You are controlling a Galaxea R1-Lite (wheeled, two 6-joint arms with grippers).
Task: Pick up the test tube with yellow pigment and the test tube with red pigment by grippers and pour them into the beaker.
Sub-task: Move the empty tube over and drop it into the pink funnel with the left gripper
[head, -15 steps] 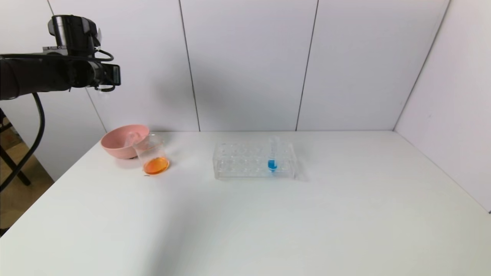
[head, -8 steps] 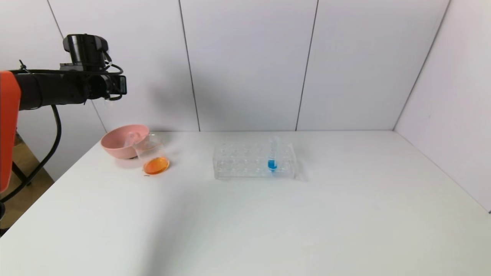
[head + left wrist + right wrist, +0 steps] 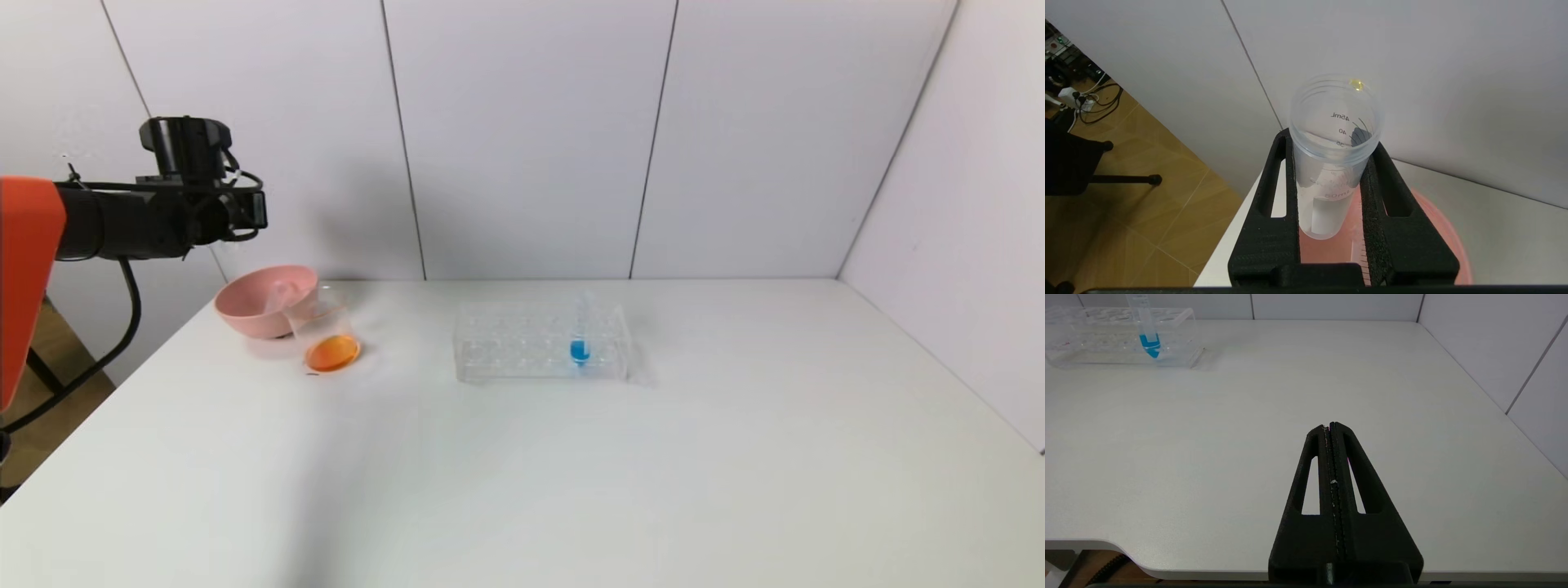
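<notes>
Right gripper (image 3: 1332, 425), nearest the robot, hovers low over the near right part of the white surface (image 3: 653, 474), its fingers pressed together on nothing. Farther back, mid-surface, a clear tube rack (image 3: 540, 343) holds one upright tube of blue liquid (image 3: 580, 349). To the left, the beaker (image 3: 324, 333) stands with orange liquid at its bottom, just in front of a pink bowl (image 3: 257, 300) at the far left corner. Left gripper (image 3: 1333, 141) is raised above the pink bowl (image 3: 1437, 241), near the wall, clamped on the test tube with yellow pigment (image 3: 1335, 147); the tube is nearly drained, with a single yellow drop at its rim. The test tube with red pigment cannot be made out.
</notes>
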